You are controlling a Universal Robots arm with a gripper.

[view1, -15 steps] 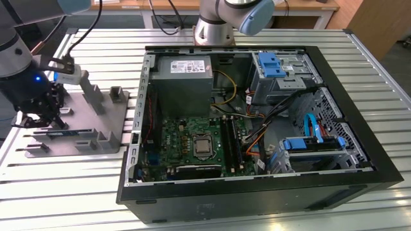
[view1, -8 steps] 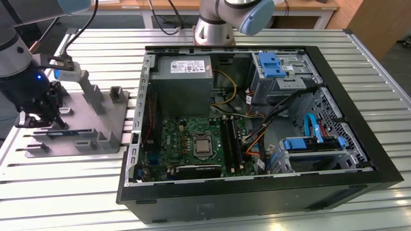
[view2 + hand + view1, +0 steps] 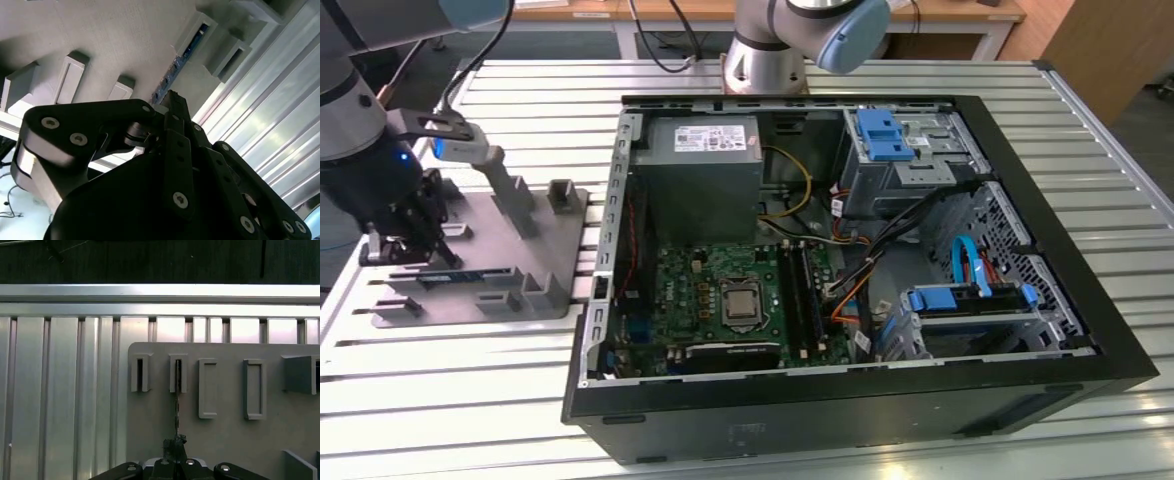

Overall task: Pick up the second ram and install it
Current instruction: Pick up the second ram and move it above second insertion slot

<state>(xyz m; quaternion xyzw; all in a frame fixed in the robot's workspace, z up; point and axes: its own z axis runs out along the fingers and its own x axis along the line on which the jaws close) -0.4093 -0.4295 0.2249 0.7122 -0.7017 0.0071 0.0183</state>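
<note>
The second ram (image 3: 176, 402) stands on its edge in the grey fixture (image 3: 225, 440), so in the first wrist view it is only a thin dark line. It runs from the pincer (image 3: 175, 444) straight ahead into a slotted post (image 3: 178, 374). In the second wrist view the second ram (image 3: 186, 54) shows a blue-green face with small dark parts. Its chips and label are too slanted to make out.

The pincer's fingers are drawn together on the near end of the strip, clamped on it as far as the first wrist view shows. The black linkages hide that end of the strip and whatever carries it there. In the exterior view the strip (image 3: 460, 275) is a short bluish bar low in the fixture (image 3: 494, 225), just beside the pincer (image 3: 403, 245). The contact itself is lost in shadow there.

Ahead of the pincer, a second slotted post (image 3: 140, 373) stands on one side of the post holding the strip. Two open rectangular frames (image 3: 207, 388) stand on the other side. The fixture lies on a ribbed metal counter (image 3: 65, 390).

Well apart from the pincer, toward the exterior view's right, an open black computer case (image 3: 1121, 370) lies on the counter. It holds a green motherboard (image 3: 680, 290), cables and blue drive brackets (image 3: 881, 135).
</note>
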